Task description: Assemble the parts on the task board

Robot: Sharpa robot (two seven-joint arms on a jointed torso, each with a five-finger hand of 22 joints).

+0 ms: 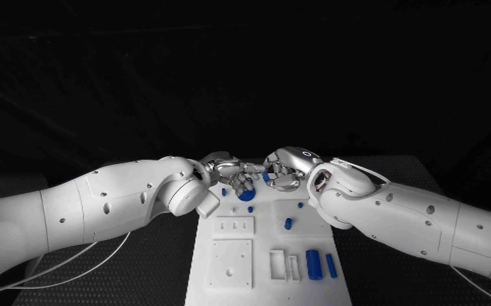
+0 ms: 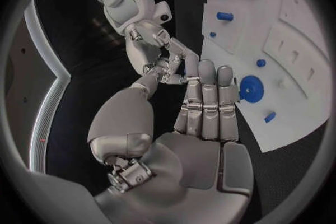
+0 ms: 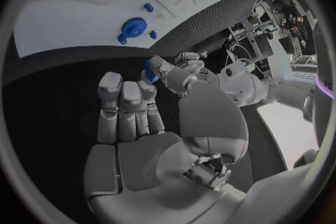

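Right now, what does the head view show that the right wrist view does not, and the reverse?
Head view, not the wrist view: the thick blue cylinder at the near end of the white task board. Right wrist view, not the head view: the silver palm of the right hand. Both: the blue toothed gear and a small blue part between that hand's fingertips and those of the left hand; which one holds it I cannot tell.

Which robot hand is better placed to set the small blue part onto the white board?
Probably the left robot hand: its fingertips are above the white task board beside the round blue gear, while the right robot hand hangs over black table.
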